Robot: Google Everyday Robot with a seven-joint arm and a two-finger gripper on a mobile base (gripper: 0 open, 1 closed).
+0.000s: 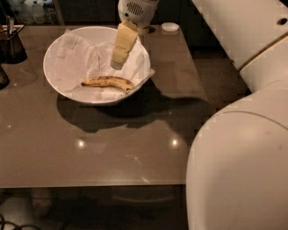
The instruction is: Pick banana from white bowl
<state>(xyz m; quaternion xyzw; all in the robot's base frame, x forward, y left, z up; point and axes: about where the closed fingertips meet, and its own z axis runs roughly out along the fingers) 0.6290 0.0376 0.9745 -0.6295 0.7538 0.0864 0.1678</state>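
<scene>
While I watch from the remote desk, the robot's arm (238,166) fills the near right of the view with bulky white shells, and a further white segment crosses the far right corner. A vented wrist housing (135,9) hangs above the far rim of the white bowl (47,72). From it the gripper (118,56) slants down and slightly left into the bowl, its cream tip over the crumpled paper lining (74,56).

The bowl sits on the far left part of the glossy brown table (90,148). A dark container (10,42) stands at the far left edge, and a small white disc (170,27) lies far right of the bowl; neither stands between gripper and fruit.

The banana (108,82) lies on its side on the paper in the near half of the bowl, near the gripper's tip but apart from it. Whether the jaws are apart or together I cannot tell.
</scene>
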